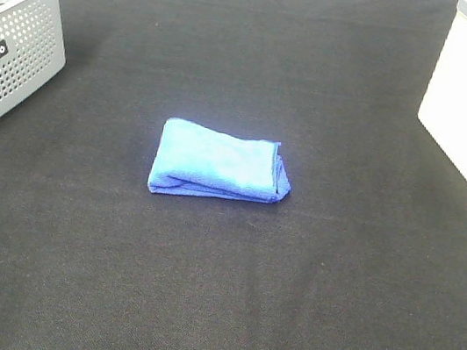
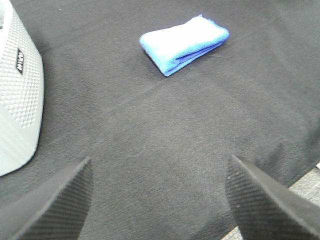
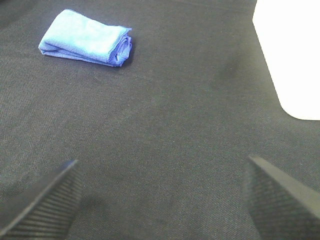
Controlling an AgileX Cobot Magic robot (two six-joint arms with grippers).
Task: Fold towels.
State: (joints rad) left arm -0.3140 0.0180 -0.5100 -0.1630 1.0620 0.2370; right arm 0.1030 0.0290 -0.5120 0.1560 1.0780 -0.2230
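Left gripper (image 2: 159, 200): jaws spread wide, nothing between them, only bare black cloth beneath. It hangs back over the near part of the surface, well apart from the work. Judged parked: open and clear so as not to disturb the fold.

Right gripper (image 3: 160, 200): same condition, jaws wide apart, empty, held off over the near part of the surface toward the right edge. Neither arm shows in the high view, which fits both being drawn back out of the working area.

Blue towel (image 1: 220, 166): lies about mid-surface, far from every edge, touched by nothing. It is folded to a compact rectangle of several layers; the stacked hems show along its near edge and at its right end, where the layers bulge slightly and do not sit quite flush. Lying flat on the black tablecloth (image 1: 213, 305), it holds shape by its own weight. Judgement: folding looks complete or nearly so.

Perforated grey basket (image 1: 9, 46): at the far left corner, well apart from the towel, some grey cloth visible inside. Probably the stock or drop-off bin; cannot tell which.
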